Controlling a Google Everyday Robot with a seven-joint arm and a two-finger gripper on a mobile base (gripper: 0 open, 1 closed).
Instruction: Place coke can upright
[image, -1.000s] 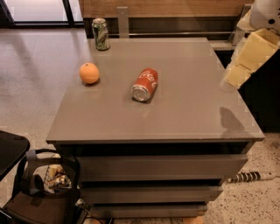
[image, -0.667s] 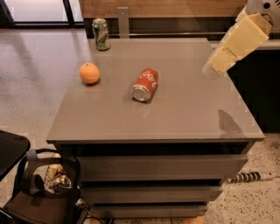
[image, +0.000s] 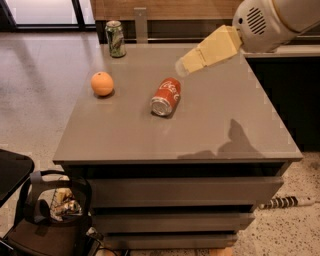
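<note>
The coke can (image: 166, 96), red-orange with white script and a silver end facing me, lies on its side near the middle of the grey table (image: 220, 125). My gripper (image: 184, 66) reaches in from the upper right on a cream-coloured arm. It hangs above the table, just up and to the right of the can and apart from it. It holds nothing that I can see.
An orange (image: 102, 83) sits on the table to the left of the can. A green and white can (image: 116, 38) stands upright at the far left corner. A black chair with a bag (image: 50, 210) stands on the floor at the lower left. A cable (image: 285, 202) lies on the floor at the right.
My gripper and arm have swung left from the table's right edge toward the middle, ending near the coke can. The can, the orange and the green can have not moved.
</note>
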